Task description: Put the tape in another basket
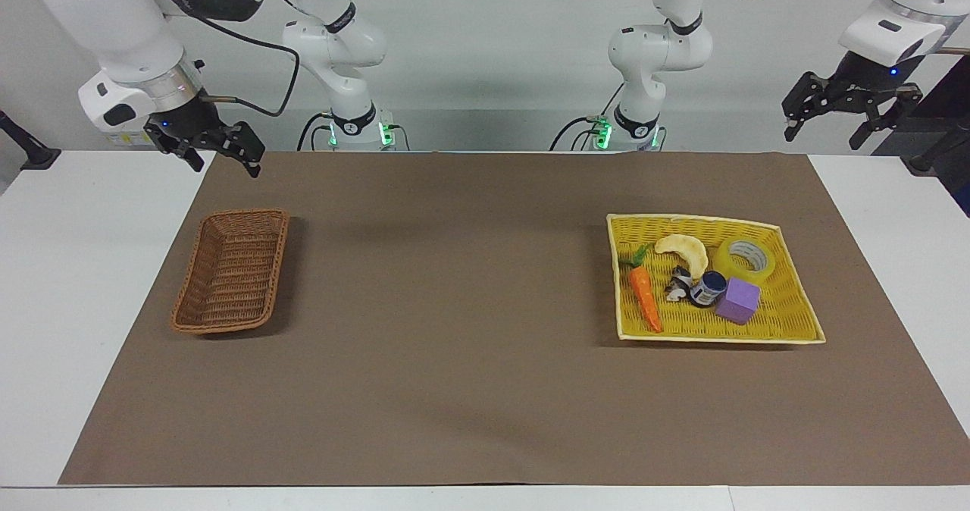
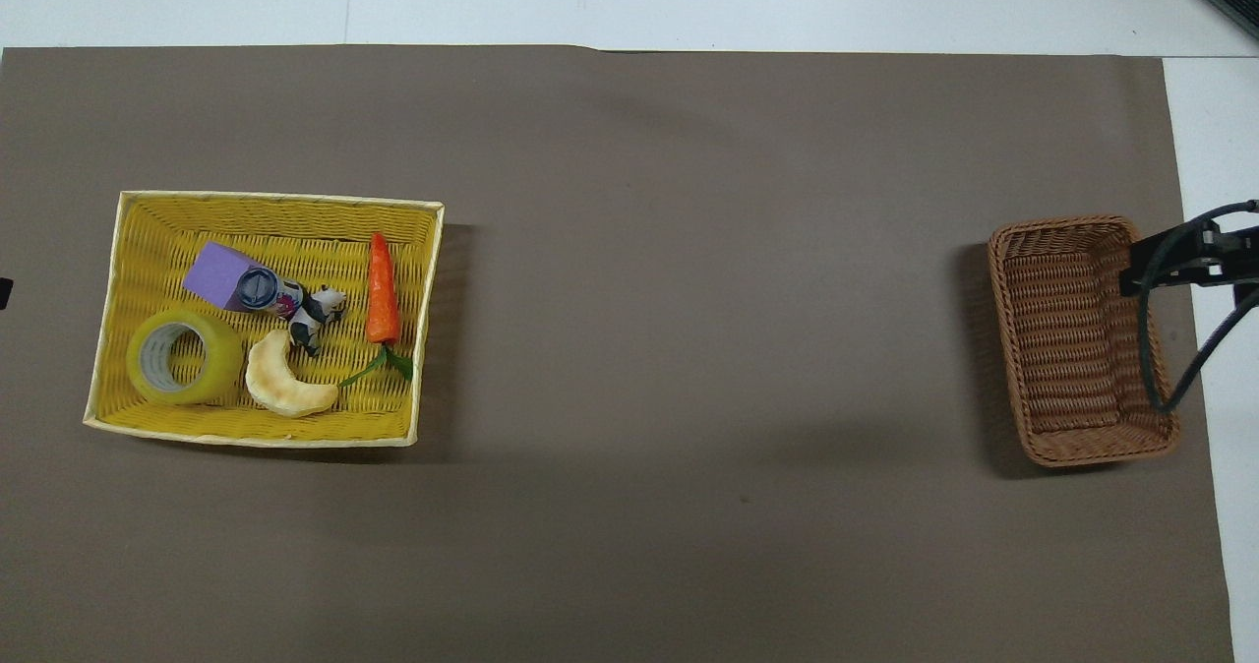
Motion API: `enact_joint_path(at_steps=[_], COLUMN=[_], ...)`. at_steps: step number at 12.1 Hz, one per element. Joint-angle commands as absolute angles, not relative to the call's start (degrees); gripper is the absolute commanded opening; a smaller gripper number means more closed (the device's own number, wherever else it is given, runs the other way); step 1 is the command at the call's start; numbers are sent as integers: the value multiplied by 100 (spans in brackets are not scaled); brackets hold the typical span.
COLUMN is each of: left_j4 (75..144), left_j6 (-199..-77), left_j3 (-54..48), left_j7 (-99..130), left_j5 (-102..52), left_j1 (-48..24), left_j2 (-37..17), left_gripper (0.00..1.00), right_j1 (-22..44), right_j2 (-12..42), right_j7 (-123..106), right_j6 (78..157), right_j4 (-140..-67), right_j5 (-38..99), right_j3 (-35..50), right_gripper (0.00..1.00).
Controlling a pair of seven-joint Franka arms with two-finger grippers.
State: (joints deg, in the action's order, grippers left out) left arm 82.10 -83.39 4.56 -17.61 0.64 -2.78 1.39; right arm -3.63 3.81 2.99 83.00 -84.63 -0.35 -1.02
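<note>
The tape (image 1: pixel 746 258) lies flat in the yellow woven tray (image 1: pixel 788 329), in the corner nearest the robots toward the left arm's end; it also shows in the overhead view (image 2: pixel 184 356). The dark brown wicker basket (image 1: pixel 198 268) stands empty toward the right arm's end of the table; it also shows in the overhead view (image 2: pixel 1005 338). My left gripper (image 1: pixel 824 138) hangs open and empty, high over the table's edge, apart from the tray. My right gripper (image 1: pixel 227 166) hangs open and empty above the mat's edge near the basket.
In the tray (image 2: pixel 128 250) with the tape lie a purple cube (image 1: pixel 738 300), a small dark jar (image 1: pixel 709 288), a cow figure (image 1: pixel 678 283), a carrot (image 1: pixel 646 297) and a pale crescent-shaped pastry (image 1: pixel 684 249). A brown mat (image 1: pixel 455 306) covers the table.
</note>
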Motion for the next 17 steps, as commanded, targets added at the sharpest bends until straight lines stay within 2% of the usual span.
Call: enact_joint_path(at_steps=[1, 8, 17], left_j4=[8226, 8244, 8779], left_j6=[-8350, -8305, -8973], left_j3=[483, 475, 536], left_j7=[-1705, -1679, -1854], left_j5=[123, 123, 53], left_j1=[-334, -369, -325], left_j2=[211, 220, 404], left_gripper=[100, 100, 100], right_j1=[-387, -387, -387], right_j2=[308, 308, 308], right_j7=[378, 369, 378], right_j6=[8235, 8235, 8235], right_j4=[-8517, -8517, -8517], right_j5=[-35, -35, -35], right_j3=[-79, -79, -79], right_gripper=[100, 100, 100])
